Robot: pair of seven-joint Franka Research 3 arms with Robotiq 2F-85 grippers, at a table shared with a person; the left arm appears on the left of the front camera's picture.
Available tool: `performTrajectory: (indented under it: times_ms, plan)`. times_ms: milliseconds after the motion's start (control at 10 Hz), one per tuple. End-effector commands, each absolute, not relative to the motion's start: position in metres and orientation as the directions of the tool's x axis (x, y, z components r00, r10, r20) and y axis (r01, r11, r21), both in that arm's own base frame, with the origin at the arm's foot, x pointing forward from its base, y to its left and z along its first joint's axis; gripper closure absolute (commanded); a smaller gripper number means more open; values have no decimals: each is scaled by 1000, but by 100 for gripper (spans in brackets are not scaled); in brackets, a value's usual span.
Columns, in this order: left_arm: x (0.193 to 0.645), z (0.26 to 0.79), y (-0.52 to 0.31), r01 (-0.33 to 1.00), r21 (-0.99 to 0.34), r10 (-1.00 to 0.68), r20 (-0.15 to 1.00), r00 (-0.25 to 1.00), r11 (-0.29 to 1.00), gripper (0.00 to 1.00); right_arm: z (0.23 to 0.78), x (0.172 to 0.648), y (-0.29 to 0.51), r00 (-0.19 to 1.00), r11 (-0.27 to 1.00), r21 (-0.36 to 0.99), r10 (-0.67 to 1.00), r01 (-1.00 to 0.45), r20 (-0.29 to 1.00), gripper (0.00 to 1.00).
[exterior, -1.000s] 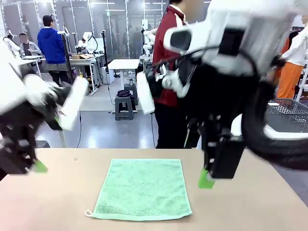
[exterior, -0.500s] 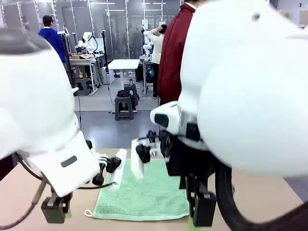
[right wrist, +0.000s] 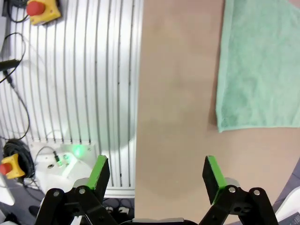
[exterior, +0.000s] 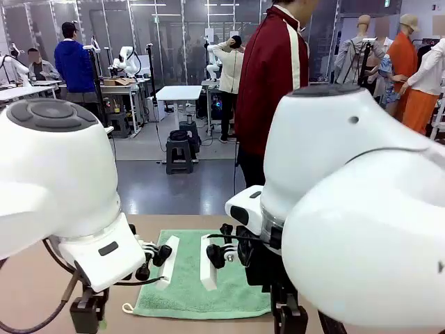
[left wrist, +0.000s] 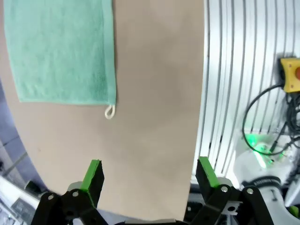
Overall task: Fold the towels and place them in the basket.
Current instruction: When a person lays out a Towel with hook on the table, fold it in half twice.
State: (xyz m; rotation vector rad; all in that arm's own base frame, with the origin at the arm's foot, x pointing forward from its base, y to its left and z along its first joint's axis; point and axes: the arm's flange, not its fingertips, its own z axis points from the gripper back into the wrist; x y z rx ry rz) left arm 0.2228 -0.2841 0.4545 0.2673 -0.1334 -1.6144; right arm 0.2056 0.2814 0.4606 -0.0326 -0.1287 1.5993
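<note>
A mint green towel (exterior: 208, 282) lies flat and unfolded on the tan table (exterior: 28, 278), with a small loop (left wrist: 109, 111) at one corner. My left gripper (left wrist: 150, 173) hangs open over bare table near the near edge, short of the towel's loop corner. My right gripper (right wrist: 154, 172) is open too, above bare table beside the towel's other near corner (right wrist: 220, 127). Nothing is between either pair of fingers. Both arms' large white links crowd the front view. The basket is hidden.
A person in a dark red jacket (exterior: 271, 76) stands at the far side. Beyond the table's near edge lies a ribbed metal base (right wrist: 93, 70) with yellow stop-button boxes (left wrist: 291, 75) (right wrist: 43, 9) and cables (left wrist: 262, 108).
Both arms have swung down and toward the near edge, their white links now covering much of the front view and the basket. Both grippers stayed open. The towel has not moved.
</note>
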Motion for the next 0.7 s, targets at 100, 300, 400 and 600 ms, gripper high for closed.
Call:
performTrajectory:
  times_ms: [100,300,400,600]
  plan:
    - [239,419,-295,972,211,-994,17,-106,-100,0,425,225,298,-28,-19,-106,997,-994,76,0]
    - [247,408,-282,979,181,-996,-5,-92,-92,0,414,232,300,-29,-24,-78,998,-997,55,0]
    - [250,407,-280,980,180,-996,-11,-86,-87,0,413,233,301,-31,-27,-77,998,-997,54,0]
    - [253,413,-292,979,185,-997,-27,-78,-81,0,413,232,299,-35,-31,-69,998,-997,54,0]
